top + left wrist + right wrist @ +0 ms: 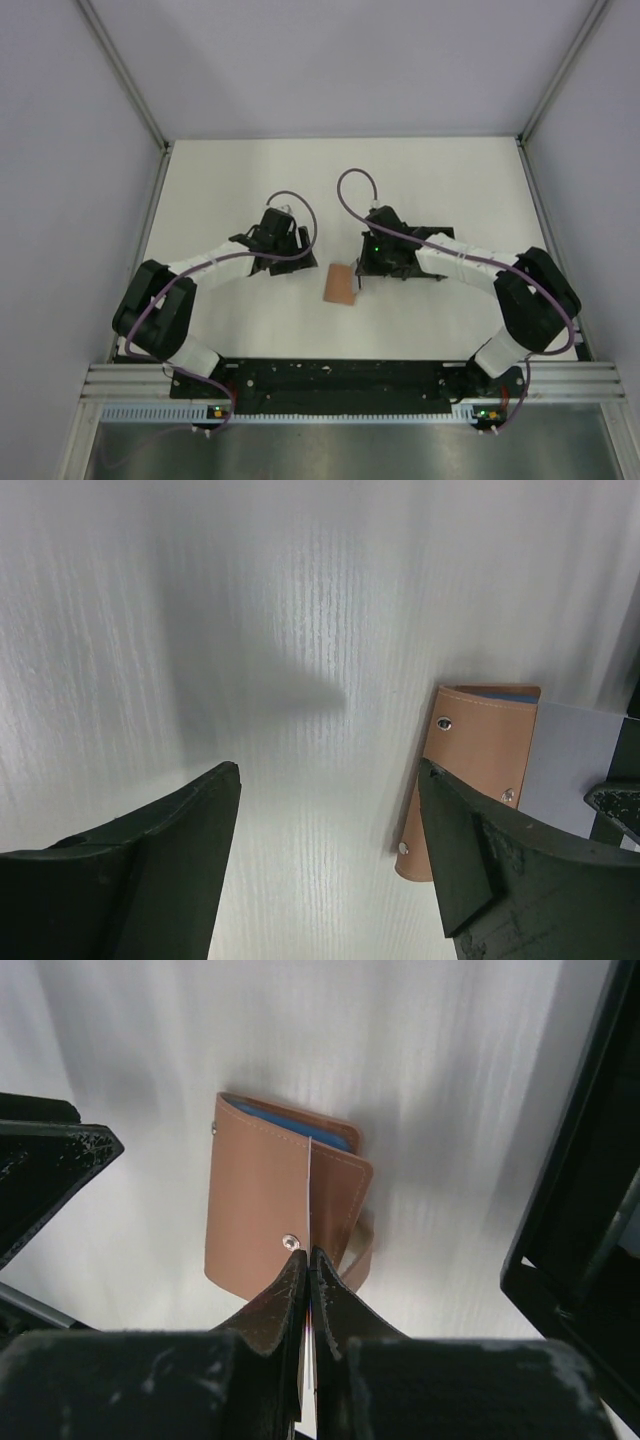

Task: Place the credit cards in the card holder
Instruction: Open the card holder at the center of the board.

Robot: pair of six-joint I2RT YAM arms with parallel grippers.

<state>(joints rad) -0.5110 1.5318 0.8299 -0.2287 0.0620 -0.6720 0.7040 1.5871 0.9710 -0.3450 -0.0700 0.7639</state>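
The tan card holder lies flat on the white table between the two arms. In the right wrist view the card holder shows a blue strip at its far mouth. My right gripper is shut on a thin pale credit card, seen edge-on and standing over the holder's face. That credit card appears as a pale blue-grey sheet in the left wrist view, beside the card holder. My left gripper is open over bare table, with the holder just outside its right finger.
A black square tray stands to the right of the holder, close to my right gripper. My left gripper hovers left of the holder. Grey walls enclose the table on three sides.
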